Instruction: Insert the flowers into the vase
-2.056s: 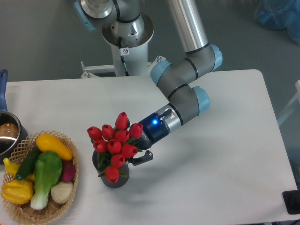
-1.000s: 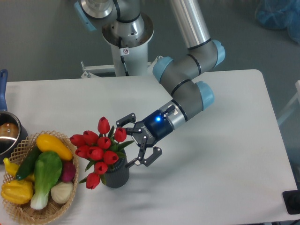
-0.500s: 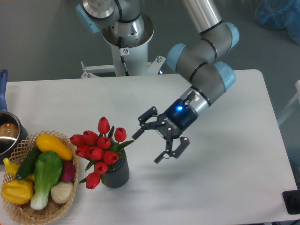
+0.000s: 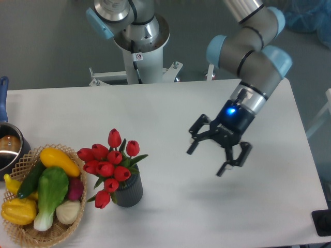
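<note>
Red tulips [image 4: 109, 166], about ten buds in one bunch, seated in the single dark grey ribbed vase [image 4: 128, 190], well to the left of and lower than the gripper [image 4: 217, 152]. Insertion apparently done; little left beyond backing away. Fingers [image 4: 195, 145] spread apart, holding nothing. Farther left: one wicker basket [image 4: 77, 206] of vegetables, one metal pot [image 4: 8, 150] at the desk [image 4: 170, 113] edge.

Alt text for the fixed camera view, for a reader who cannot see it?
Red tulips stand in a dark ribbed vase on a white table, while the robot arm's open, empty pincer hangs to the right. A wicker basket of vegetables sits at the left edge.
</note>
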Controlling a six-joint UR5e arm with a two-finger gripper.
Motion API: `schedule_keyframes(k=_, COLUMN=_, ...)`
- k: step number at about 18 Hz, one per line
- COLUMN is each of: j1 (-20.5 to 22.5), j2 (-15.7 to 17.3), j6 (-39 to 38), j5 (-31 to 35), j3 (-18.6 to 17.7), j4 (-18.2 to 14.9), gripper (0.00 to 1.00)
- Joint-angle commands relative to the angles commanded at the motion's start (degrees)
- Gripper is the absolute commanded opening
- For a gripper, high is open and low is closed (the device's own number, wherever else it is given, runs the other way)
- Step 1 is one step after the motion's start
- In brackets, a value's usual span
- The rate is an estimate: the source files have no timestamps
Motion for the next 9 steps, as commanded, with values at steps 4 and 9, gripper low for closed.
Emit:
schedule_keyframes(k=4, j1=3.78, j2=2.90, j6=0.61, j5=16.25, j3=0.35, j4=-0.09, gripper=1.00)
schedule_keyframes(k=9, j1=6.16, j2=6.77, j6=1.05, j5=36.22, j3=1.32, j4=-0.88, gripper=1.00)
